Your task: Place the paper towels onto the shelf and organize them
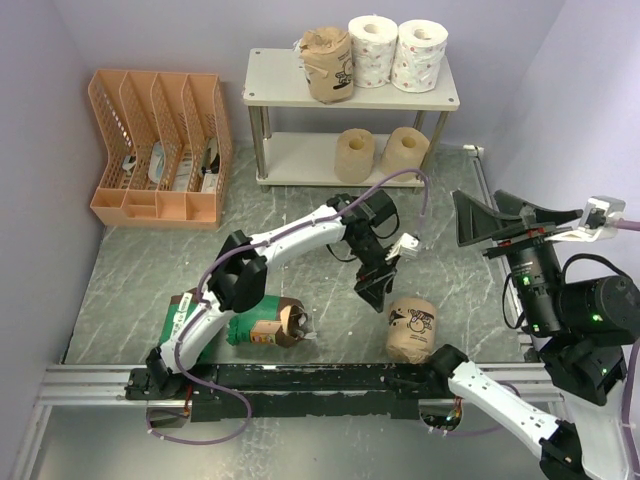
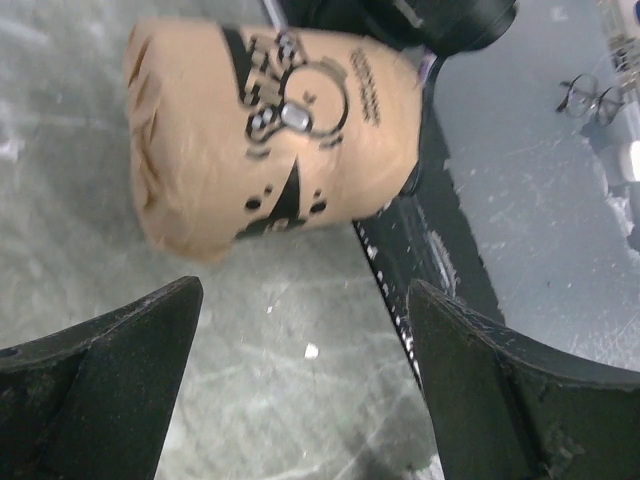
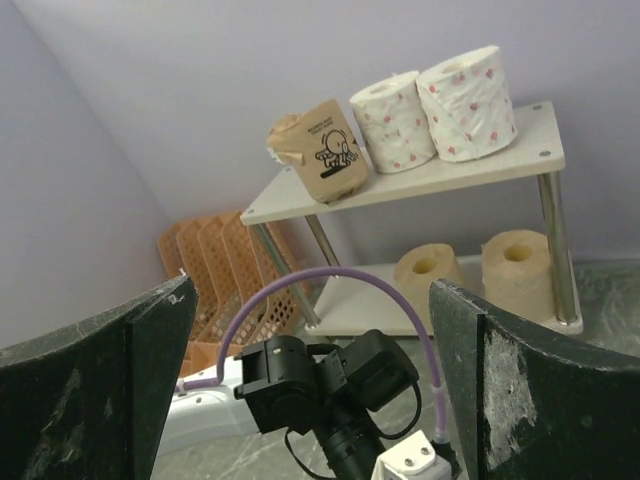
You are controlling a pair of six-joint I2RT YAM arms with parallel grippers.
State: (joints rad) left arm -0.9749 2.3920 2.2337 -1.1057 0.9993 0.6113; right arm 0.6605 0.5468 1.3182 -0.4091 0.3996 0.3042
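I've got the left end effector [image 1: 375, 291] spread wide and empty, poised just beside the brown printed roll [image 1: 411, 329] on the tabletop [image 1: 130, 270], lined up to straddle it. The right end effector [image 1: 487, 217] hangs open, well clear, facing the shelf [image 1: 275, 80], which carries five rolls [image 1: 372, 50]. A green-wrapped roll [image 1: 245, 328] lies further left, possibly with another against it. The surface is grey and marbled, the walls [image 1: 150, 30] lilac.

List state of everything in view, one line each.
left gripper: open, near brown printed roll, not touching
right gripper: open, empty
brown printed roll: on table, unshelved
green-wrapped roll: lying on table, unshelved
shelved printed roll: on top tier, left end
white rolls: two, top tier, upright
tan rolls: two, bottom tier, upright
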